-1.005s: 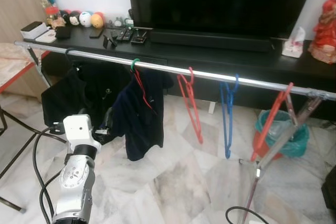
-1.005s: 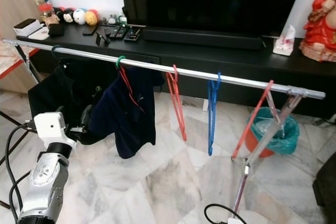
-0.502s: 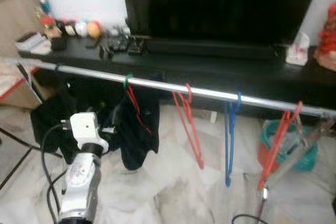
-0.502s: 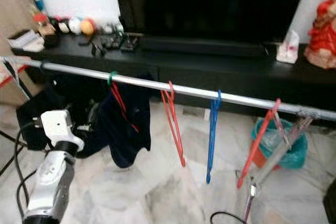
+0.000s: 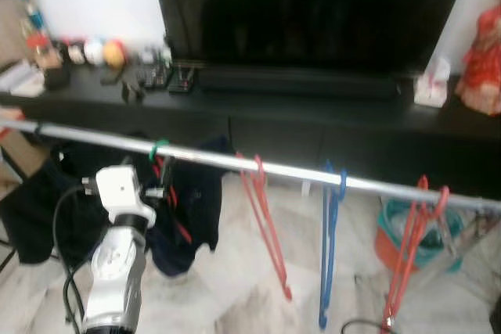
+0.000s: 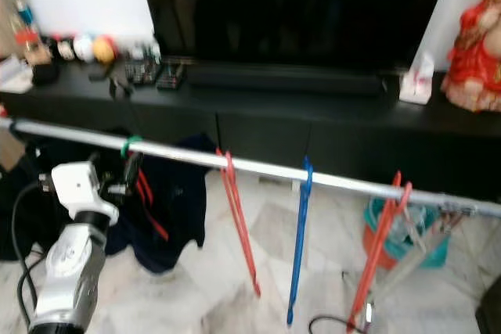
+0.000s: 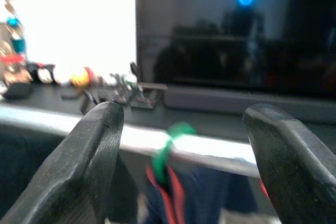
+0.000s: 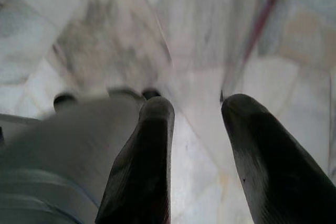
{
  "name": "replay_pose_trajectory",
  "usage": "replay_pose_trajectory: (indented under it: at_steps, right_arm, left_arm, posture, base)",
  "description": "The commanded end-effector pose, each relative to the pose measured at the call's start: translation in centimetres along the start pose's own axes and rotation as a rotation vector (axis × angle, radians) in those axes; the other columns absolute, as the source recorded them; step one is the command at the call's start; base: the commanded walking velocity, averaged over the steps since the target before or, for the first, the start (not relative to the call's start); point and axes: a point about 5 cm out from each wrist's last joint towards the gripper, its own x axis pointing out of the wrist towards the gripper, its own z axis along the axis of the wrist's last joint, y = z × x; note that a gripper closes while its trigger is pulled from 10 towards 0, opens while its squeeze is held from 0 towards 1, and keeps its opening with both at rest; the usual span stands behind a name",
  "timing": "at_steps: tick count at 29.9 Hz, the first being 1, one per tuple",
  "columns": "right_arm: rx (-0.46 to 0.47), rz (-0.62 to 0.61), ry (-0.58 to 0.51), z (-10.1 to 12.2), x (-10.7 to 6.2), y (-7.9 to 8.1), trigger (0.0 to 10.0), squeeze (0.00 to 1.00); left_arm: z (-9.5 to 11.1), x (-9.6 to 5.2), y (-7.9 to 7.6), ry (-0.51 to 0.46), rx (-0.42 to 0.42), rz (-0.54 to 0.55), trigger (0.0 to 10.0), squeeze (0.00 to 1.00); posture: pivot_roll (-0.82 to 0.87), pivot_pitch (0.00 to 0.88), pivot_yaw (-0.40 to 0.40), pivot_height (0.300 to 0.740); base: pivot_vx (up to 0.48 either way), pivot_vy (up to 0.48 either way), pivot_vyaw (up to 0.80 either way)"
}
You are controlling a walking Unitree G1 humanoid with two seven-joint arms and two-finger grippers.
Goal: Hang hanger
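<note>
A silver rail crosses in front of me. A green-hooked hanger hangs on it and carries a dark navy garment. Further right hang a red hanger, a blue hanger and an orange-red hanger. My left arm reaches up just below the rail, beside the green hook. In the left wrist view the left gripper is open, with the green hook and rail beyond the gap between its fingers. My right gripper hangs open over the marble floor, holding nothing.
Behind the rail stands a black TV console with a large TV, remotes, small toys and a red figurine. A teal bin sits by the rack's right leg. More dark clothes hang at left.
The whole view has shifted and blurred as the camera moved, so the rail sits lower in the picture. My left gripper is now closer under the rail, by the green hook.
</note>
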Motion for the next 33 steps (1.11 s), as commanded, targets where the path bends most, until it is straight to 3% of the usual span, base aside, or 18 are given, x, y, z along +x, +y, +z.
replay_pose_trajectory:
  at_steps: [1, 9, 12, 15, 19, 24, 25, 30, 33]
  right_arm:
    - [-0.01, 0.033, 0.003, -0.1, 0.1, 1.0, 10.0, 0.0]
    - [-0.028, 0.039, 0.01, -0.1, 0.1, 1.0, 10.0, 0.0]
    - [-0.035, 0.041, 0.009, 0.0, 0.1, 1.0, 10.0, 0.0]
    - [-0.036, 0.041, 0.009, 0.0, 0.1, 1.0, 10.0, 0.0]
    - [-0.038, 0.044, 0.009, 0.0, 0.1, 0.9, 10.0, 0.0]
    - [-0.037, 0.048, 0.008, 0.0, 0.1, 0.9, 10.0, 0.0]
    - [-0.04, 0.053, 0.008, 0.0, 0.1, 1.0, 10.0, 0.0]
    - [-0.034, 0.05, 0.005, 0.0, 0.1, 1.0, 10.0, 0.0]
    - [-0.036, 0.049, 0.004, 0.0, 0.1, 1.0, 10.0, 0.0]
  left_arm:
    - [-0.6, -0.9, 1.4, 0.053, 0.026, 0.021, 10.0, 0.0]
    - [-0.9, -1.1, 2.6, 0.116, 0.057, -0.023, 10.0, 0.0]
    - [0.6, -1.0, 5.4, 0.217, 0.083, -0.216, 10.0, 0.0]
    - [0.8, -1.1, 5.7, 0.232, 0.089, -0.242, 10.0, 0.0]
    - [1.2, -2.6, 6.9, 0.426, 0.124, -0.479, 10.0, 0.0]
    - [0.3, -2.9, 7.4, 0.493, 0.126, -0.491, 10.0, 0.0]
    - [-1.0, -3.1, 6.6, 0.524, 0.061, -0.522, 10.0, 1.0]
    - [-2.5, -2.3, 5.5, 0.539, 0.046, -0.513, 10.0, 1.0]
    - [-2.3, -1.7, 5.3, 0.52, -0.018, -0.513, 10.0, 1.0]
  posture:
    - [-0.06, 0.0, 0.007, 0.74]
    - [-0.06, 0.0, 0.005, 0.74]
    - [-0.06, 0.0, 0.006, 0.74]
    - [-0.06, 0.0, 0.006, 0.74]
    - [-0.04, 0.0, 0.006, 0.74]
    - [-0.04, 0.0, 0.009, 0.74]
    - [-0.05, 0.0, 0.008, 0.74]
    - [-0.06, 0.0, 0.009, 0.74]
    - [-0.07, 0.0, 0.012, 0.74]
  base:
    - [0.0, 0.0, 0.0]
    - [0.0, 0.0, 0.0]
    - [0.0, 0.0, 0.0]
    - [0.0, 0.0, 0.0]
    - [0.0, 0.0, 0.0]
    - [0.0, 0.0, 0.0]
    - [0.0, 0.0, 0.0]
    - [0.0, 0.0, 0.0]
    - [0.0, 0.0, 0.0]
